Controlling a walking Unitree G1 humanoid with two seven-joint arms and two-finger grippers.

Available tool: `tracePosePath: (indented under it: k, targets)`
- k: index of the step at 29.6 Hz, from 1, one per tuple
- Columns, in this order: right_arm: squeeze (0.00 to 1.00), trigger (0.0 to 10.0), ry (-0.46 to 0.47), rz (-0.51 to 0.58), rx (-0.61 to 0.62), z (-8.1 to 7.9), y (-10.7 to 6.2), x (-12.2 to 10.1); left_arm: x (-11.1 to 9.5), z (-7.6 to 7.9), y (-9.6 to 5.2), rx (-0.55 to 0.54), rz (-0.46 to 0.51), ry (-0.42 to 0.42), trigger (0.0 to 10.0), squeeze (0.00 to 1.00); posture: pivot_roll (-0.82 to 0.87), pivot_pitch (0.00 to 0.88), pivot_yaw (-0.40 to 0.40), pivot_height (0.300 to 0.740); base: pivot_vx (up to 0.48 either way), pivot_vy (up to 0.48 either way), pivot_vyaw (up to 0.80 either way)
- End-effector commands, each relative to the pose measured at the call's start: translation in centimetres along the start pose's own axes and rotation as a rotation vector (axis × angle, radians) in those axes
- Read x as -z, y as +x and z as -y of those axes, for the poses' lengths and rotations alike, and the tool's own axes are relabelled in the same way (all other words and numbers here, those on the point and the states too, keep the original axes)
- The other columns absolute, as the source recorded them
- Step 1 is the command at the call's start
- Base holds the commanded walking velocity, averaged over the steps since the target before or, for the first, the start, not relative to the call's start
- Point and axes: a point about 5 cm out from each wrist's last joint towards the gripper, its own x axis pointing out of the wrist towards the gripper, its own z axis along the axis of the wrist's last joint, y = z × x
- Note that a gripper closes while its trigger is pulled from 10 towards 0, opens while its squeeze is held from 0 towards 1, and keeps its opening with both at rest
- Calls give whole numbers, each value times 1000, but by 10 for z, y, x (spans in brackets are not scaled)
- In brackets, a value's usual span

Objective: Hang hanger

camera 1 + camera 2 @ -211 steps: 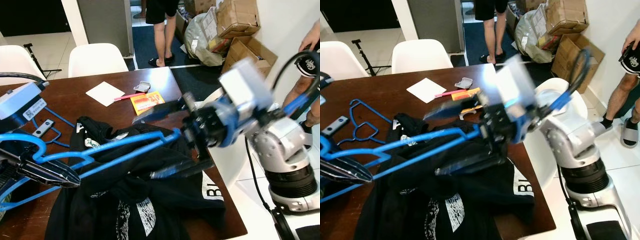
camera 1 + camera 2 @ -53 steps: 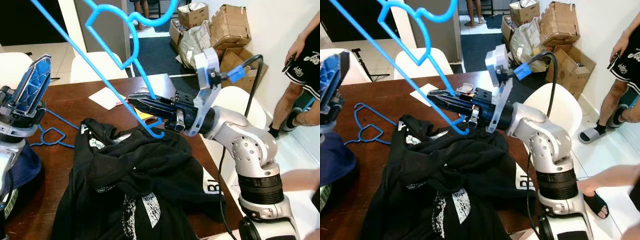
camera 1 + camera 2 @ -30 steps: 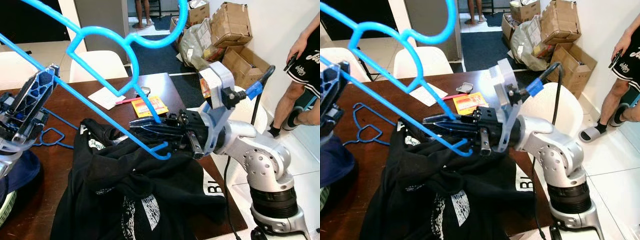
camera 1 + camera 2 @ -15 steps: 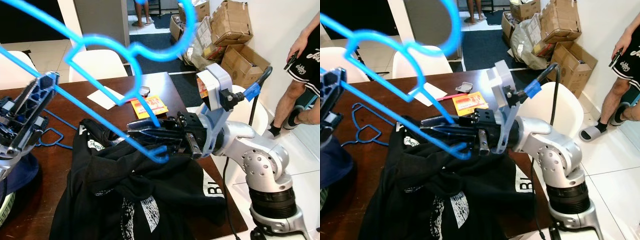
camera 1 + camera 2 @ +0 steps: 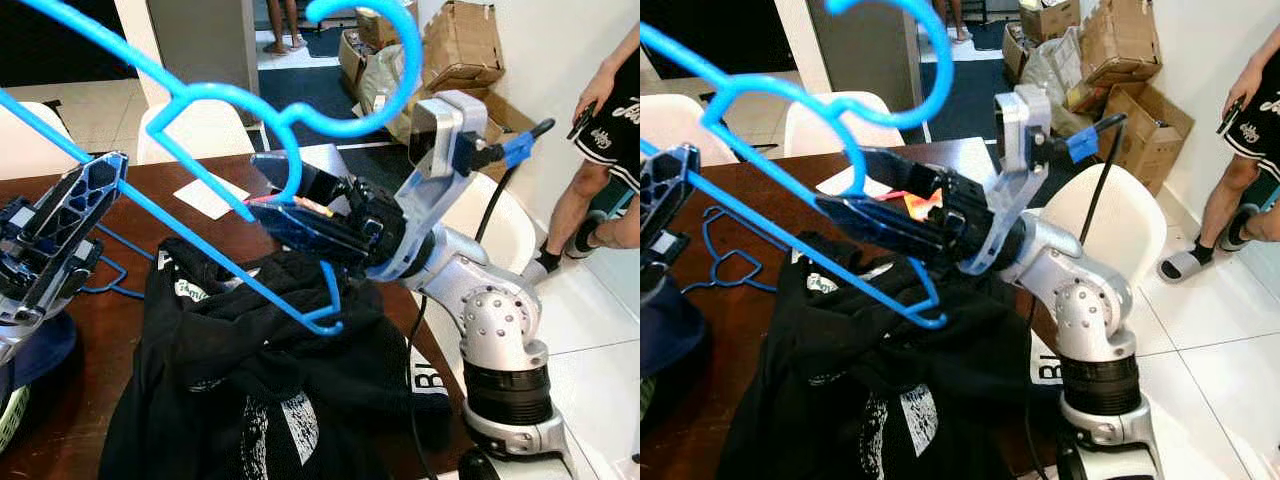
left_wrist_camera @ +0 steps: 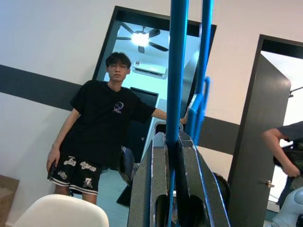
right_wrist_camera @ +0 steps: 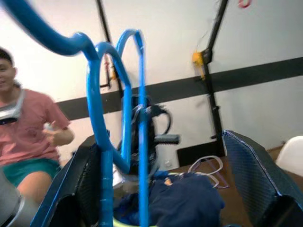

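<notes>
The blue hanger (image 5: pixel 200 200) is hanging in the air above the black shirt (image 5: pixel 270 380) on the brown table (image 5: pixel 130 180), its long bar slanting from far left down to near right, its hook (image 5: pixel 370 70) curling up above the right tool. The left tool (image 5: pixel 55 235) is pinching the bar at the left, fingers pressed on it. The right tool (image 5: pixel 285 195) is standing spread around the hanger's neck. A second hanger (image 5: pixel 725 250) is lying flat on the table, far left.
</notes>
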Motion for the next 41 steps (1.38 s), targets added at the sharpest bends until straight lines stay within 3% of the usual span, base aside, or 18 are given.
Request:
tracePosePath:
  k: [1, 7, 18, 19, 20, 21, 23, 31, 32, 33, 36, 37, 41]
  targets:
    - [0, 10000, -11, 22, 31, 3, 2, -3, 1, 4, 1, 16, -13, -8, 0, 0, 85, 88, 15, 740, 0, 0, 0]
    - [0, 10000, -7, 67, 43, 3, 6, -9, 2, 2, 0, -2, -17, 0, 0, 0, 83, 88, 16, 740, 0, 0, 0]
    - [0, 10000, 14, 153, 38, 4, -1, -20, -4, -3, -3, -48, 2, 43, 0, 0, 82, 88, 16, 740, 0, 0, 0]
    - [0, 9059, 15, 153, 31, 3, -1, -20, -4, -4, -3, -48, 3, 44, 0, 0, 84, 89, 15, 740, 0, 0, 0]
    - [0, 9059, 15, 153, 31, 3, -1, -20, -4, -4, -3, -48, 3, 44, 0, 0, 84, 89, 15, 740, 0, 0, 0]
    - [0, 39, 17, 154, 17, 1, -1, -20, -5, -4, -3, -50, 3, 47, 0, 0, 85, 89, 15, 740, 0, 0, 0]
    - [0, 0, 18, 153, 5, 0, -1, -19, -5, -4, -3, -51, 4, 48, 0, 0, 85, 89, 15, 740, 0, 0, 0]
    - [0, 0, 22, 59, -93, -14, -1, -9, -5, -5, -2, -55, 5, 48, 0, 0, 82, 91, 17, 740, 0, 0, 0]
    - [0, 3333, 26, 39, -105, -16, -1, -7, -4, -5, -2, -55, 5, 47, 0, 0, 82, 91, 17, 740, 0, 0, 0]
    - [0, 10000, 28, 32, -109, -17, -1, -5, -4, -5, -2, -55, 5, 47, 0, 0, 82, 91, 17, 740, 0, 0, 0]
    - [0, 10000, 60, 47, -108, -17, -1, -6, -4, -5, -2, -55, 6, 46, 0, 0, 81, 90, 17, 740, 0, 0, 0]
    - [1000, 10000, 71, 59, -112, -17, -1, -7, -4, -5, -2, -55, 6, 45, 0, 0, 81, 90, 17, 740, 0, 0, 0]
    - [1000, 10000, 52, 83, -79, -13, 0, -10, -3, -6, -2, -51, 7, 44, 0, 0, 83, 85, 16, 740, 0, 0, 0]
